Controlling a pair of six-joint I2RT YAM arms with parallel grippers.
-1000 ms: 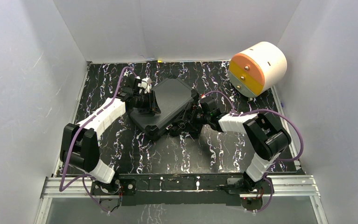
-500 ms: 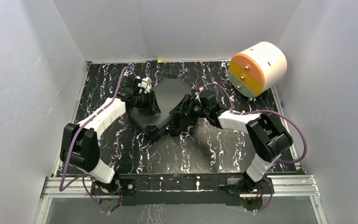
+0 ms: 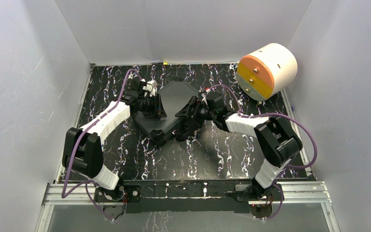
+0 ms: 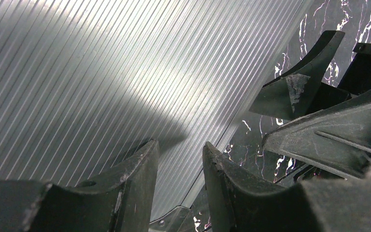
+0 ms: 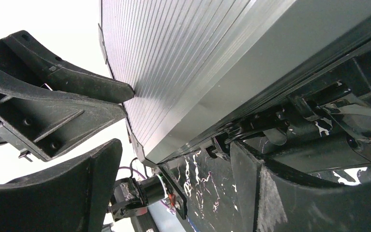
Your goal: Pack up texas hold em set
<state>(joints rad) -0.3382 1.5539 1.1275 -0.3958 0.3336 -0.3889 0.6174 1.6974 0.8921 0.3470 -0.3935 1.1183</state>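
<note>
The black case [image 3: 171, 102] of the hold em set lies closed in the middle of the table, corner-on to me. Its ribbed lid fills much of the left wrist view [image 4: 101, 72] and the upper middle of the right wrist view [image 5: 173, 53]. My left gripper [image 3: 159, 107] is at the case's left side, jaws slightly apart and empty over the lid [image 4: 181, 145]. My right gripper [image 3: 187, 115] is at the case's right side, jaws wide apart [image 5: 173, 145] around its front edge, by the latch hardware [image 5: 270, 125]. Chips, card decks and buttons are hidden.
A big white cylinder with orange-yellow drawers [image 3: 268, 70] lies at the back right corner. White walls enclose the black marbled table [image 3: 183, 159] on three sides. The metal rail [image 3: 183, 191] with the arm bases runs along the near edge.
My right gripper has moved up and left from the case's near right edge onto its right side. The left arm has stayed put.
</note>
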